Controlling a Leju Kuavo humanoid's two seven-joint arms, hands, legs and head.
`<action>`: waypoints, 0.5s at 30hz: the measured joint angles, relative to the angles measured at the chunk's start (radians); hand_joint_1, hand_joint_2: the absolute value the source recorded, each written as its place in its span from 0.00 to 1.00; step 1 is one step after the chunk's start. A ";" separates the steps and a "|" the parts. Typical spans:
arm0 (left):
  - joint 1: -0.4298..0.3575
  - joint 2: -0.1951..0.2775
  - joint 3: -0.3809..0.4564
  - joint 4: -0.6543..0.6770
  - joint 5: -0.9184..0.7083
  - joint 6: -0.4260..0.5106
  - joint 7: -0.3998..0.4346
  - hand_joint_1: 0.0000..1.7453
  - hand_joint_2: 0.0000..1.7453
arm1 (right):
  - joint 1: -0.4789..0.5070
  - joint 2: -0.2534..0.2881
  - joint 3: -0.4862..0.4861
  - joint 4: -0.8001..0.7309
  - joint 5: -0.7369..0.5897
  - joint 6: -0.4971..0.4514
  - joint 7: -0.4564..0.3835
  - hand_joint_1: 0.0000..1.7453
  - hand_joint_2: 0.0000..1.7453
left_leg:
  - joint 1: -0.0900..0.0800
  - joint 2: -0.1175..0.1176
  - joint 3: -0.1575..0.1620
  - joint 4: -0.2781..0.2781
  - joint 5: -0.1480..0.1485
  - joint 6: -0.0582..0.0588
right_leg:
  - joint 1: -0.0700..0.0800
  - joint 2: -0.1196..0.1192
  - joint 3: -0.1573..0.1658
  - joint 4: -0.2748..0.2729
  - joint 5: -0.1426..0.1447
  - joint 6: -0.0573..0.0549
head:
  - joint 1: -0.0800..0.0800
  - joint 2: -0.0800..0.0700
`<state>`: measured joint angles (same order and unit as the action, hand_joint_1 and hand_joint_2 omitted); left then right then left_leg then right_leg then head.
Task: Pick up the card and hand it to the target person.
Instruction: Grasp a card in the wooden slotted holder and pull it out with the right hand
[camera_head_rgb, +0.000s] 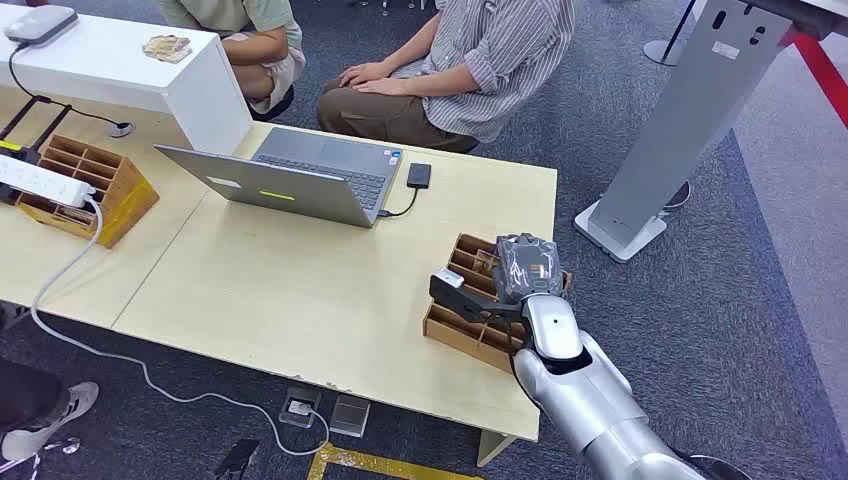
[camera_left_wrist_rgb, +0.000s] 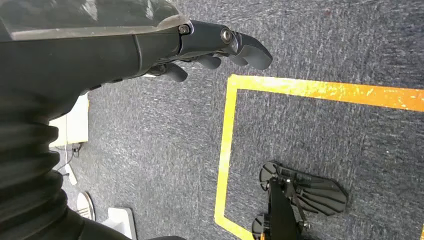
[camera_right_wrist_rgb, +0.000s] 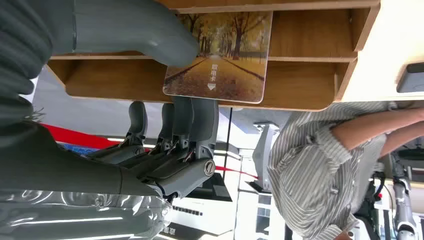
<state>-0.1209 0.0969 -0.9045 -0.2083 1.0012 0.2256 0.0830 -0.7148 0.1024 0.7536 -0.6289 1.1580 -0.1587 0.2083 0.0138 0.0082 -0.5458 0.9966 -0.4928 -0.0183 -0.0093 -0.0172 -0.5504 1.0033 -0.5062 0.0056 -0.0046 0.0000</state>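
On the pale tabletop (camera_head_rgb: 330, 300), your right hand (camera_head_rgb: 525, 268) sits over the wooden divider box (camera_head_rgb: 462, 330), far nearer the task than the left hand (camera_left_wrist_rgb: 220, 45) hanging with nothing in it over the carpet. The card (camera_right_wrist_rgb: 218, 55) stands in a box slot, thumb on one face and fingers (camera_right_wrist_rgb: 192, 120) behind the other, though you can't tell whether the pinch has closed. The person in the striped shirt (camera_head_rgb: 480, 60) sits across the tabletop beyond the box.

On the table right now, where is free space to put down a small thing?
The widest bare patch on the table lies between the laptop and the near edge, left of the right hand. It is crowded around the wooden card box under that hand.
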 joint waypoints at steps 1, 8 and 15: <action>0.000 0.001 0.000 0.000 -0.001 0.000 -0.001 0.00 1.00 | 0.000 0.000 -0.001 0.000 0.000 0.000 0.000 0.68 1.00 | 0.000 0.000 0.000 0.000 0.000 0.000 | 0.000 0.000 0.000 0.000 0.000 0.000 | 0.000 0.000; 0.000 0.004 0.000 0.000 -0.003 -0.001 -0.002 0.00 1.00 | 0.004 -0.004 -0.012 -0.005 0.000 -0.003 0.000 0.68 1.00 | 0.000 0.000 0.001 0.000 0.000 0.000 | 0.000 0.000 0.000 0.000 0.000 0.000 | 0.000 0.000; 0.000 0.005 0.000 0.000 -0.004 -0.002 -0.002 0.00 1.00 | 0.007 -0.006 -0.014 -0.009 0.003 -0.006 0.000 0.76 1.00 | 0.000 0.000 0.001 0.000 0.000 0.000 | 0.000 0.000 0.000 0.000 0.000 0.000 | 0.000 0.000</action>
<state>-0.1208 0.1018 -0.9045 -0.2083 0.9976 0.2235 0.0807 -0.7082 0.0961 0.7393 -0.6375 1.1605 -0.1647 0.2080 0.0138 0.0084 -0.5453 0.9966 -0.4927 -0.0183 -0.0093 -0.0170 -0.5501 1.0033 -0.5061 0.0055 -0.0046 0.0000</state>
